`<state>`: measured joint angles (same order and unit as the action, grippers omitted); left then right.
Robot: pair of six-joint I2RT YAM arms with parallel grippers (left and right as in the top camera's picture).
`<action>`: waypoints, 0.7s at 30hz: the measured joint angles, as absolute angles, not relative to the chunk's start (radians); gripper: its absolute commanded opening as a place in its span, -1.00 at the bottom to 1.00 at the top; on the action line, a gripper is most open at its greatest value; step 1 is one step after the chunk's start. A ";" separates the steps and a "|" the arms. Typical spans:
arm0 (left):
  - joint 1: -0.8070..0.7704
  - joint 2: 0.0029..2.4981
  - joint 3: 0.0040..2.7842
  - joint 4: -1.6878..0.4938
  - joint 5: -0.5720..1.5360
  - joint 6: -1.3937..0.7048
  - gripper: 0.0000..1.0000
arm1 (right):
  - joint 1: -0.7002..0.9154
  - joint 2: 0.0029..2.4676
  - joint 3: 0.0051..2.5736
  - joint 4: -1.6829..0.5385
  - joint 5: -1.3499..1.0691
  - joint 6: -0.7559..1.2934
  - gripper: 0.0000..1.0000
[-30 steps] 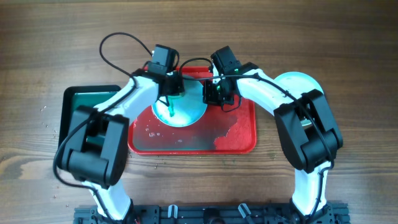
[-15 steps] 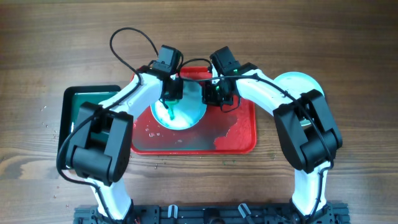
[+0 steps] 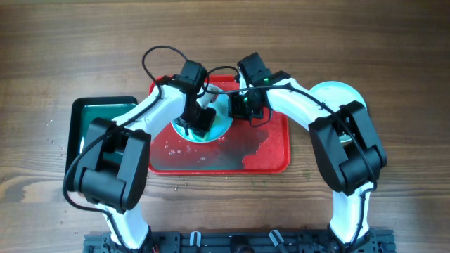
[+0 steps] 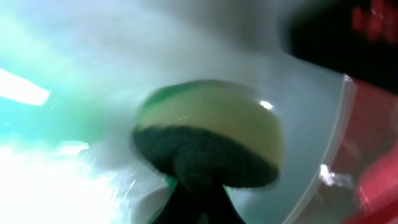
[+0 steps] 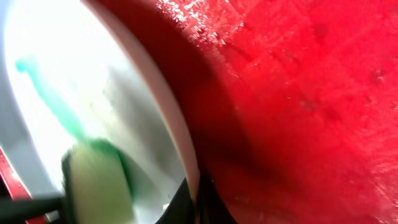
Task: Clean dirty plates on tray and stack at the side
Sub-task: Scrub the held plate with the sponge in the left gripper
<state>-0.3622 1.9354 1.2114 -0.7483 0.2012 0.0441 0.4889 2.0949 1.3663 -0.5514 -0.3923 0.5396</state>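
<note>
The brown wooden table (image 3: 394,42) carries a red tray (image 3: 287,144) at its centre. A black tray (image 3: 74,130) of green liquid lies just beside it at 9 o'clock. A pale plate (image 3: 336,91) sits at 3 o'clock. Small specks (image 3: 50,124) dot the wood near the black tray.

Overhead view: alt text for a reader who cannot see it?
Both arms meet over a pale plate on a red tray: the left gripper presses a sponge on it, the right gripper holds its rim. A black tray sits left, another plate right.
</note>
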 measured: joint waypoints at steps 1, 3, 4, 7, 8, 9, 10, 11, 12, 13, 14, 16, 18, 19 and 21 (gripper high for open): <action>-0.368 1.931 1.216 -0.732 0.063 -0.080 -0.92 | 0.491 2.096 1.367 -0.547 -0.392 0.546 -0.91; -0.368 1.930 1.217 -0.720 -0.123 -0.235 -0.92 | 0.492 2.096 1.366 -0.545 -0.393 0.550 -0.91; -0.367 1.932 1.216 -0.712 -0.223 -0.308 -0.92 | 0.492 2.096 1.366 -0.545 -0.393 0.551 -0.92; -0.367 1.951 1.203 -0.632 -0.418 -0.455 -0.92 | 0.500 2.101 1.367 -0.533 -0.407 0.558 -0.91; -0.367 1.955 1.197 -0.599 -0.445 -0.471 -0.92 | 0.503 2.103 1.369 -0.532 -0.411 0.561 -0.92; -0.367 1.961 1.193 -0.548 -0.471 -0.485 -0.92 | 0.503 2.104 1.370 -0.527 -0.416 0.566 -0.91; -0.367 1.963 1.188 -0.519 -0.470 -0.485 -0.92 | 0.503 2.104 1.370 -0.527 -0.415 0.568 -0.91; -0.366 1.966 1.184 -0.460 -0.450 -0.461 -0.92 | 0.501 2.104 1.370 -0.530 -0.415 0.574 -0.91; -0.365 1.966 1.182 -0.439 -0.427 -0.434 -0.92 | 0.500 2.104 1.371 -0.531 -0.414 0.577 -0.91; -0.358 1.966 1.179 -0.389 -0.352 -0.371 -0.92 | 0.495 2.104 1.371 -0.537 -0.412 0.580 -0.92; -0.344 1.966 1.179 -0.345 -0.257 -0.300 -0.92 | 0.490 2.104 1.371 -0.541 -0.412 0.580 -0.91; -0.324 1.966 1.180 -0.297 -0.093 -0.192 -0.92 | 0.487 2.104 1.372 -0.546 -0.412 0.580 -0.91; -0.322 1.966 1.181 -0.292 0.138 -0.079 -0.92 | 0.486 2.104 1.372 -0.546 -0.411 0.579 -0.92; -0.323 1.966 1.182 -0.319 0.208 -0.039 -0.92 | 0.485 2.104 1.372 -0.546 -0.411 0.575 -0.91; -0.323 1.966 1.192 -0.413 0.310 0.049 -0.92 | 0.485 2.104 1.372 -0.550 -0.411 0.566 -0.91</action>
